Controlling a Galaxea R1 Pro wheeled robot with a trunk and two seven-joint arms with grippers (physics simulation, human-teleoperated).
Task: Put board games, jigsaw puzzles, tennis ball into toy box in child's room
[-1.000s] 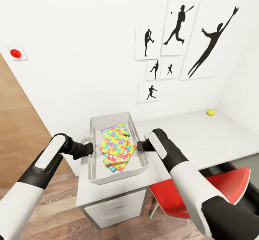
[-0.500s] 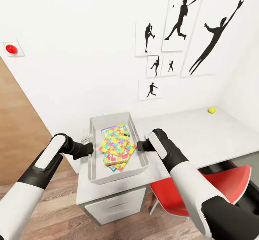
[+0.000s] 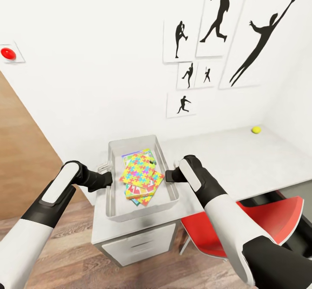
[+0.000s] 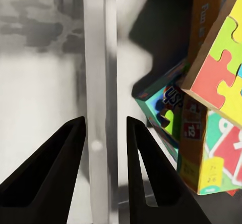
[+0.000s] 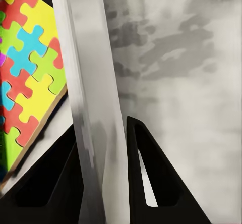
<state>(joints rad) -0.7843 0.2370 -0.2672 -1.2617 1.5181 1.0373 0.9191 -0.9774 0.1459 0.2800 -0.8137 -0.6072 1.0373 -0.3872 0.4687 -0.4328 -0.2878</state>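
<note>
The grey toy box [image 3: 132,140] stands on the left end of the white table [image 3: 225,159]. Inside it a jigsaw puzzle [image 3: 138,170] lies on top of a stack of flat boxes, with an orange board game [image 3: 148,188] under it. My left gripper [image 3: 110,178] is shut on the box's left wall [image 4: 96,57], and my right gripper [image 3: 168,175] is shut on its right wall [image 5: 88,82]. The left wrist view shows the puzzle [image 4: 222,67] and the game box [image 4: 206,153] inside. The yellow tennis ball [image 3: 256,129] lies at the table's far right corner.
A red chair [image 3: 260,224] is tucked under the table to the right of my right arm. White drawers [image 3: 138,245] sit beneath the box end. A wood panel [image 3: 21,159] stands at the left, and the white wall carries black silhouette posters [image 3: 216,20].
The whole view has shifted a little, with the posters and ball drifting up and right. Both grippers and the toy box keep their places relative to each other.
</note>
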